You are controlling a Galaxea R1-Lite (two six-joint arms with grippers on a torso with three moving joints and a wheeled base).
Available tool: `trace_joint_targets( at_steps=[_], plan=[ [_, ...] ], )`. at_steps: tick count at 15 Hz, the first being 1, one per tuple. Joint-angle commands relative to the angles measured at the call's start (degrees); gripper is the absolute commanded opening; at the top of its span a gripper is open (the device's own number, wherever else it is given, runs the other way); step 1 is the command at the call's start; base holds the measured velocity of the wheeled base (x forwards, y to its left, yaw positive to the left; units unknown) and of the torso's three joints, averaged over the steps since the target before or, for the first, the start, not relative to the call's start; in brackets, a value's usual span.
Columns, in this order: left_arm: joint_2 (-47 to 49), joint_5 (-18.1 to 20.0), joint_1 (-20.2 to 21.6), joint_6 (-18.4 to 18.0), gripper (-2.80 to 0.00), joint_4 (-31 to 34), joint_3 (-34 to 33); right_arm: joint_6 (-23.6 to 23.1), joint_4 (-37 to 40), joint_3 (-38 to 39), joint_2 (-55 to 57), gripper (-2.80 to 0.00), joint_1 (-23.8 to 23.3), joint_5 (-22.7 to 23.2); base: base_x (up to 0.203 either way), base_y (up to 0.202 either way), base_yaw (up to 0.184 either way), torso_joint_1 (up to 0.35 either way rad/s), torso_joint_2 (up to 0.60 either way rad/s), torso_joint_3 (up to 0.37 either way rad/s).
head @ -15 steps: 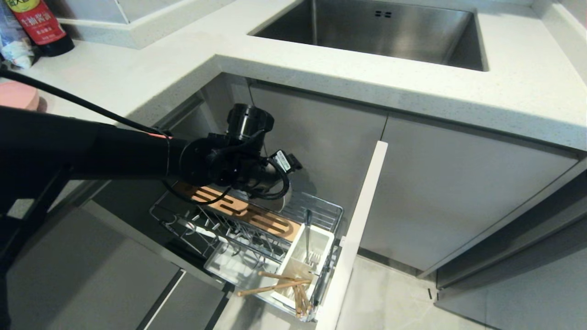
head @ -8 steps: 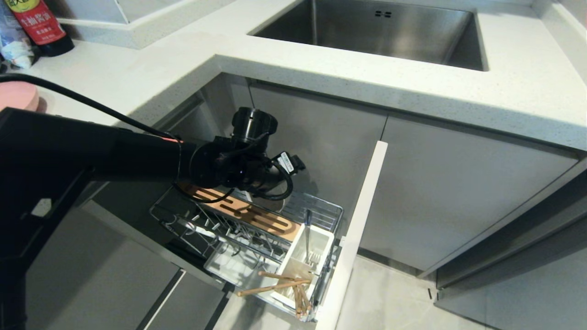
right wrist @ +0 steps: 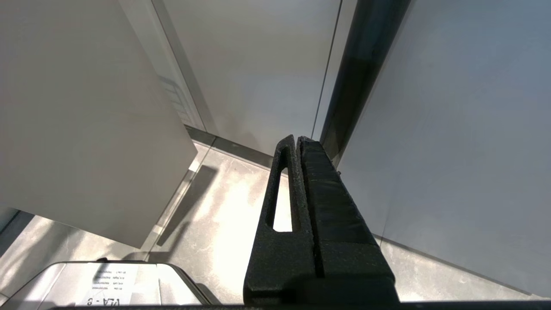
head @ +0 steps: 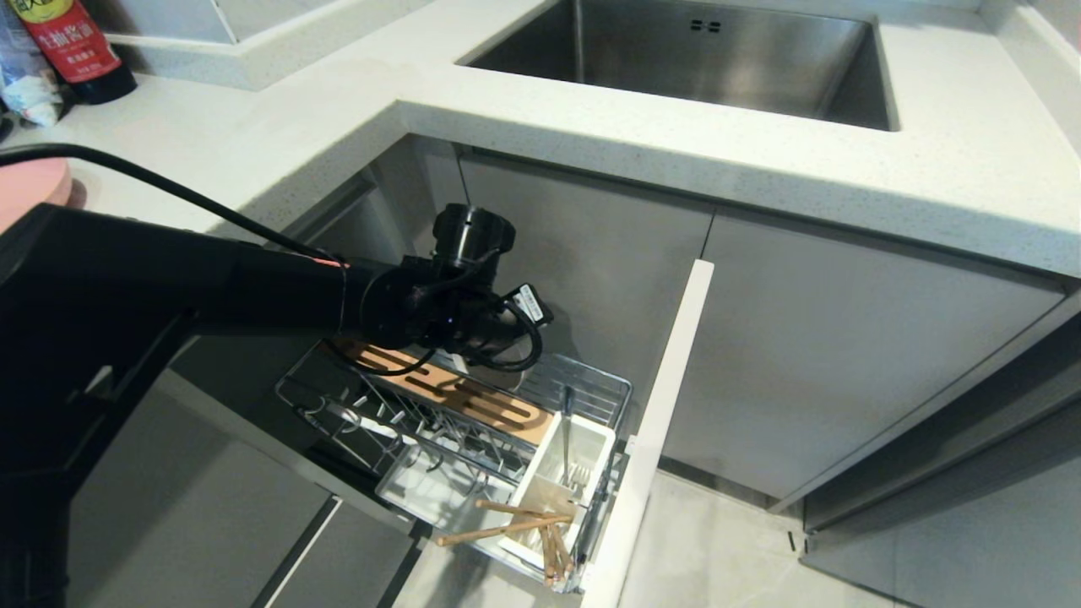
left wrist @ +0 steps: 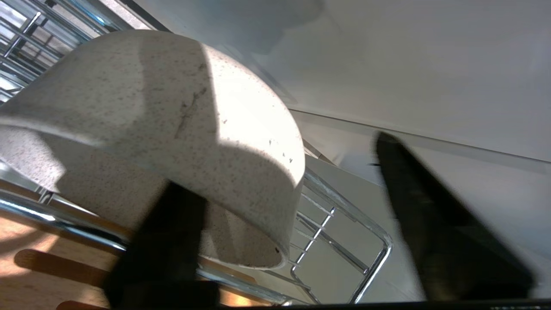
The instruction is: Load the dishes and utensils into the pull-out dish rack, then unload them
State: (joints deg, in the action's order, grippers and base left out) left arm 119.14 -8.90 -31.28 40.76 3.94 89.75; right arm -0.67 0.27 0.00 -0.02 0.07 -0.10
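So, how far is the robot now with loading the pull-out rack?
Not done yet: the chopsticks and fork are in the white caddy. In hand: the left gripper straddles the rim of the speckled bowl, which sits in the wire rack; one finger stands clear of it. Left: the pink plate is on the counter, then unloading. The right gripper is parked.

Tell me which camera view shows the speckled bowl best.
The left wrist view: the speckled bowl fills it, tilted on the rack wires. In the head view the left arm hides it almost completely. The right wrist view shows none of it.
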Motion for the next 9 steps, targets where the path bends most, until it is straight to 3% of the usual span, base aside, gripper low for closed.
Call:
trace_joint_targets(
  at_steps=[1,9],
  plan=[
    [0.12,-0.15,-0.01,0.28,-2.8,0.02,0.08,-0.03,0.01,0.0,-0.02,-2.8,0.01,0.01,0.0,0.0,0.0,0.0,0.0,0.0],
    [-0.05,-0.15,-0.18,0.29,-2.8,0.19,0.16,-0.03,0.07,0.0,-0.06,-2.8,0.01,0.01,0.0,0.0,0.0,0.0,0.0,0.0]
  ],
)
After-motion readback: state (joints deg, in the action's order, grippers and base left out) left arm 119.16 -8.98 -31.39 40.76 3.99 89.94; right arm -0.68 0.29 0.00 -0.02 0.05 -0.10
